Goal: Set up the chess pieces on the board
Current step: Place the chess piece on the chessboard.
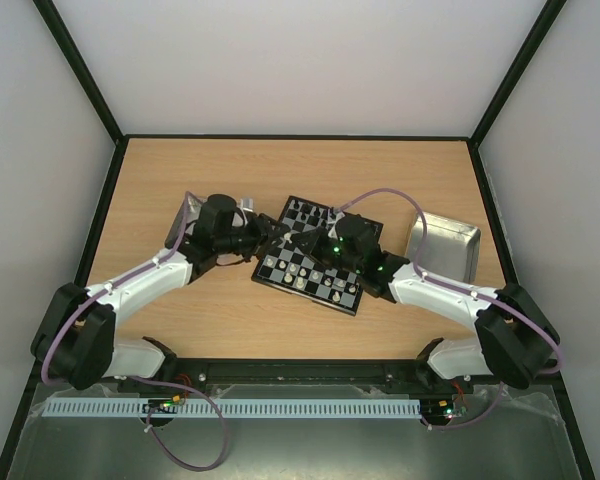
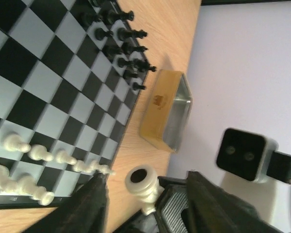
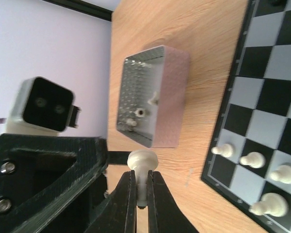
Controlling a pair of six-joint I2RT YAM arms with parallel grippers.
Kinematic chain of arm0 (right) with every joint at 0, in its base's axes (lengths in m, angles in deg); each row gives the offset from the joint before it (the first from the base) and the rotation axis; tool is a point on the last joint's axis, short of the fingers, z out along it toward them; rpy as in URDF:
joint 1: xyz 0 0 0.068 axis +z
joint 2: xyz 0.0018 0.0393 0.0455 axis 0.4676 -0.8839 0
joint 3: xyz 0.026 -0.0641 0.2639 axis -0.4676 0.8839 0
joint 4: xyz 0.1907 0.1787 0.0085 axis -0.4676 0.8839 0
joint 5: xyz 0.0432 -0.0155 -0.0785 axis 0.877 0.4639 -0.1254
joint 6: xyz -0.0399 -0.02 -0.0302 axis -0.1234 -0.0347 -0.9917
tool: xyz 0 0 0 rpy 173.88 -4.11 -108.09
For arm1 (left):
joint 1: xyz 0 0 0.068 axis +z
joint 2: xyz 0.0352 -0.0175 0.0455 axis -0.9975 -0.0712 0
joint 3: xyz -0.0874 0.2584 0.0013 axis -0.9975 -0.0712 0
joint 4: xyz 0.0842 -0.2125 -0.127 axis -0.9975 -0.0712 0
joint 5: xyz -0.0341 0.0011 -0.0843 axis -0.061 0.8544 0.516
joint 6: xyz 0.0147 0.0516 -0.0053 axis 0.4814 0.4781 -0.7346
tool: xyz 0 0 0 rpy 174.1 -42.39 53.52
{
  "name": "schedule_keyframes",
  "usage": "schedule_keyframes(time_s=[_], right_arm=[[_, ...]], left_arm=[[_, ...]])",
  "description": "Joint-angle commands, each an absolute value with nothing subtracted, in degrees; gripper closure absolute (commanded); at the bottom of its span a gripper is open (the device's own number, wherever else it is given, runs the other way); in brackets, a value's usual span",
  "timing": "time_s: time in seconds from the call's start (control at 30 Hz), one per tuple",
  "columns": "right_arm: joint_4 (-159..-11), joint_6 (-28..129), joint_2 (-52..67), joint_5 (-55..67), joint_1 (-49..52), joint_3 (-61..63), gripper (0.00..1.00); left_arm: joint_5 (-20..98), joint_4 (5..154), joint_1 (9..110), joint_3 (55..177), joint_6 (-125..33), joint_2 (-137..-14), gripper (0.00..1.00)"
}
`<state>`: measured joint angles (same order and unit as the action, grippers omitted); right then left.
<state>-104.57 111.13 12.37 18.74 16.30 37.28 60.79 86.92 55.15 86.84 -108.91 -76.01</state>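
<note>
The board (image 1: 315,258) lies mid-table, black pieces (image 2: 126,48) along its far side and cream-white ones (image 2: 39,153) along its near side. My two grippers meet over its left edge. In the right wrist view my right gripper (image 3: 142,175) is shut on the stem of a cream-white chess piece (image 3: 142,160). In the left wrist view that piece (image 2: 141,183) sits between the fingers of my left gripper (image 2: 145,178), whose jaws stand apart around it. The left finger (image 2: 89,204) is clear of the piece. In the top view the left gripper (image 1: 273,236) and right gripper (image 1: 296,244) hide the piece.
A metal tray (image 3: 174,87) left of the board holds a few white pieces; the left arm mostly covers it (image 1: 185,215) from above. A second metal tray (image 1: 445,245) stands at the right. Bare wood surrounds the board.
</note>
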Motion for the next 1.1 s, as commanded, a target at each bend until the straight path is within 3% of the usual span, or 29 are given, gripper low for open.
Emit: schedule_keyframes(time_s=[0.0,0.2,0.43,0.8,1.07], right_arm=[[-92.9,105.3,14.9,13.8,16.4,34.1,0.98],[-68.8,95.6,15.8,5.6,16.5,27.6,0.98],[-58.3,89.1,7.1,5.0,17.3,15.8,0.98],[-45.0,82.6,-13.3,1.8,26.3,-4.0,0.98],[-41.5,80.8,-20.8,2.3,28.8,-9.1,0.98]], left_arm=[[57.0,77.9,55.1,90.6,-101.0,-76.4,0.49],[40.6,61.1,58.0,95.1,-85.3,-73.7,0.4],[32.7,53.7,67.3,95.3,-75.3,-66.9,0.39],[30.9,50.7,77.8,93.2,-68.1,-60.0,0.36],[32.4,51.6,78.8,90.0,-64.9,-61.2,0.35]])
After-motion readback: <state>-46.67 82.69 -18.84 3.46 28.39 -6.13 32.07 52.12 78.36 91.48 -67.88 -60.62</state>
